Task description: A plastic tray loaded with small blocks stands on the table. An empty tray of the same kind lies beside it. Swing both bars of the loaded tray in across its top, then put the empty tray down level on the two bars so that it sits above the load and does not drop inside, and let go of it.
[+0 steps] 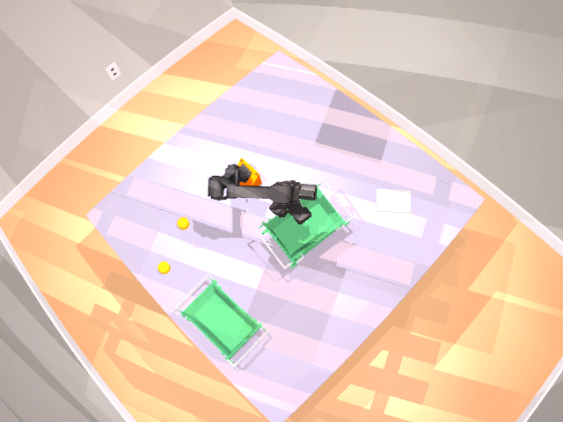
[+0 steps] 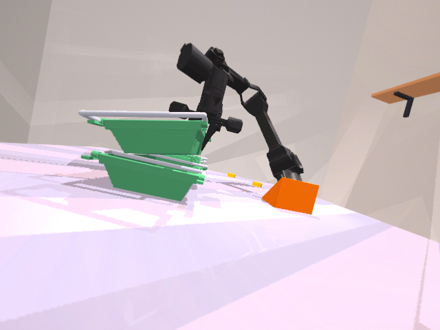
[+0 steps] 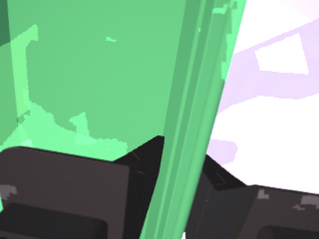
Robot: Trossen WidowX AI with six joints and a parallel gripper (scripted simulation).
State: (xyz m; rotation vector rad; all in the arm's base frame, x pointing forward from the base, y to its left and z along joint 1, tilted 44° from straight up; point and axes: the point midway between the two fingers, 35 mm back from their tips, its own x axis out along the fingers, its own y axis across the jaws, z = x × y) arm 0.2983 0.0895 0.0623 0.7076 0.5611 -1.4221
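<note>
A green tray [image 1: 320, 227] [image 2: 156, 136] [image 3: 100, 75] hangs from my gripper [image 1: 288, 211] [image 2: 205, 146] [image 3: 172, 145], which is shut on its long rim. Its pale bars stick out past its ends. The lower green tray [image 2: 145, 183] stands on the table right beneath. One bar [image 2: 159, 163] of it lies along its top; I cannot tell its other bar apart for certain. The held tray's underside is close over that bar at the left in the exterior view, with a wider gap at the right, so it is tilted against the lower tray. Contact cannot be told. The load is hidden.
Another green tray [image 1: 220, 316], with nothing seen inside and its bars out, lies near the table edge. Two yellow discs [image 1: 182, 222] [image 1: 164, 267] lie left of the trays. An orange wedge [image 2: 296, 195] stands by the arm's base. A white square [image 1: 393, 200] lies to the right.
</note>
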